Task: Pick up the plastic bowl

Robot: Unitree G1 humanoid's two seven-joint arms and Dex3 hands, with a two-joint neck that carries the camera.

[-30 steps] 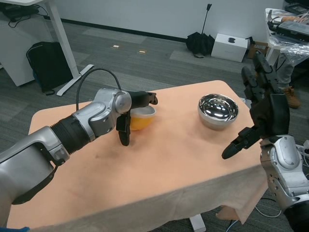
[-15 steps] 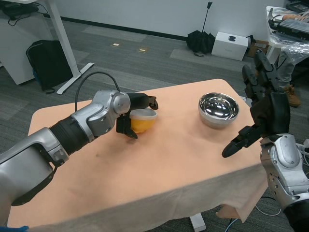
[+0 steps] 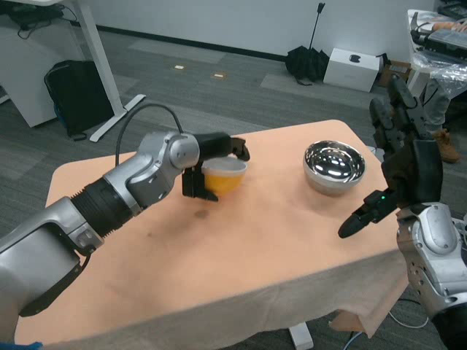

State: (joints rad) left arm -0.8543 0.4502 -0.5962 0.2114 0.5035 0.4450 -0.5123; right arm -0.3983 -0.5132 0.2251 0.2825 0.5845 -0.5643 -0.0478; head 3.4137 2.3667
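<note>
lifted now, orange bowl hangs clear of the table, gripped by left hand; pickup looks done.

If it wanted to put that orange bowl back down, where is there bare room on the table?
Bare cloth spans the table's near half, and lies between the orange bowl in the left hand and the steel bowl. The right hand crowds the right edge.
</note>
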